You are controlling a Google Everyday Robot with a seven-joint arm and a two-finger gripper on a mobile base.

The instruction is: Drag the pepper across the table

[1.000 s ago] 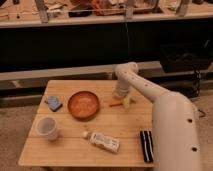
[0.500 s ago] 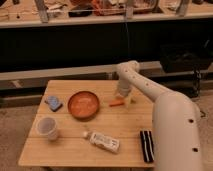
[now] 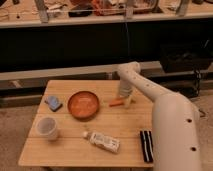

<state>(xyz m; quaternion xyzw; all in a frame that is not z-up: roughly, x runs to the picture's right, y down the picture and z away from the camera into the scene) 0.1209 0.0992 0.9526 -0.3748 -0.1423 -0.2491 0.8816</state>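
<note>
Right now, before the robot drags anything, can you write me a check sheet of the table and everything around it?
Surface: light wooden slatted table, with things spread across it.
Job's things: small orange-red pepper, lying just right of the bowl.
Clutter: round orange-brown bowl; blue pad left of it; white cup at front left; white bottle lying on its side; black striped item at the front right edge.
Grippers: the gripper is down at the pepper's right end; contact cannot be told.
Cables: nothing seen on the table.
Surroundings: dark bench behind the table, cluttered on top; black bin at the right.
</note>
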